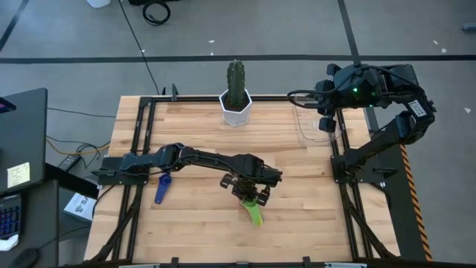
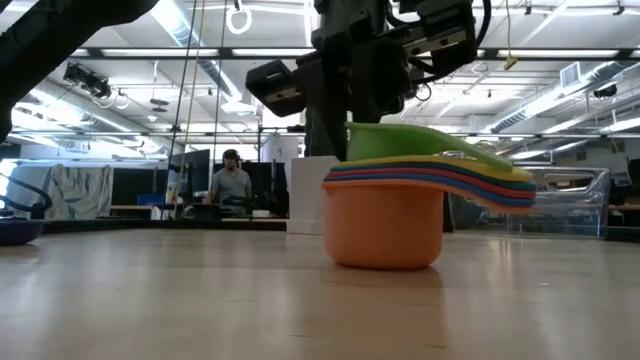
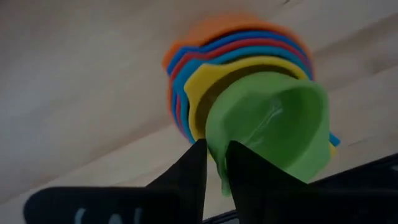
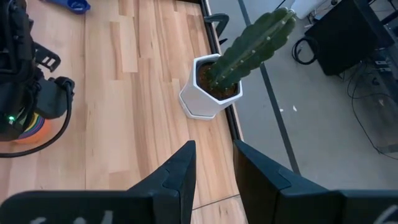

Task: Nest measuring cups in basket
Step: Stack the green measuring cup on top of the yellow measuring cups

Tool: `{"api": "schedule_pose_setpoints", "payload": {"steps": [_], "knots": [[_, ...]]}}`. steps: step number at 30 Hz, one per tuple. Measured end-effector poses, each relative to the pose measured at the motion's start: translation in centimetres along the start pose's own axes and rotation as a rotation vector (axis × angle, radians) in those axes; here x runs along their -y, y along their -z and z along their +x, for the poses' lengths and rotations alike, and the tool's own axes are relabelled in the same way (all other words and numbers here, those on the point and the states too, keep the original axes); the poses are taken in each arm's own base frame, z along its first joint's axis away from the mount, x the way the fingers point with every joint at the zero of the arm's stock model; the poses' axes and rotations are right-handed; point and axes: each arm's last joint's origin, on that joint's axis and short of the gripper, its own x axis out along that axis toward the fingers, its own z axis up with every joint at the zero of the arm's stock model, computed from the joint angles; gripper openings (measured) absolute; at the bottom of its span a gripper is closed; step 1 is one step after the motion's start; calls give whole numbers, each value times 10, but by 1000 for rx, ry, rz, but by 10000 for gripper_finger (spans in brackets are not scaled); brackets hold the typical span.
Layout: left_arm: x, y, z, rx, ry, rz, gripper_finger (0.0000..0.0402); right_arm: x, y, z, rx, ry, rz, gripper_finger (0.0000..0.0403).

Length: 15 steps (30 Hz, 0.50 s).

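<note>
Left hand (image 1: 253, 195) is clamped on the rim of the green measuring cup (image 3: 273, 124), topmost in the nested stack (image 2: 400, 205) whose orange cup (image 2: 384, 228) sits on the bench (image 1: 297, 223) near its front. We note a blue cup (image 1: 163, 184) apart. Right hand (image 1: 327, 119), fingers slightly apart, hovers over the clear basket (image 1: 309, 132) beside the potted cactus (image 1: 236, 93).

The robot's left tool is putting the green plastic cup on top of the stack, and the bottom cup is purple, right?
Not quite: the bottom round plastic cup is orange, as the low view shows. The left tool does hold the green plastic cup on top of the stack.
</note>
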Motion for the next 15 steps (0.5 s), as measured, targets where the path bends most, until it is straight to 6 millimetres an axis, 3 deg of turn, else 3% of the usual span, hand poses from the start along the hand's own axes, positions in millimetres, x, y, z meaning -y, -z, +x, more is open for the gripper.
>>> {"api": "schedule_pose_setpoints", "payload": {"steps": [15], "knots": [[0,0,0,-16,11,69,66,0,0,0,0,0,-4,111]]}}
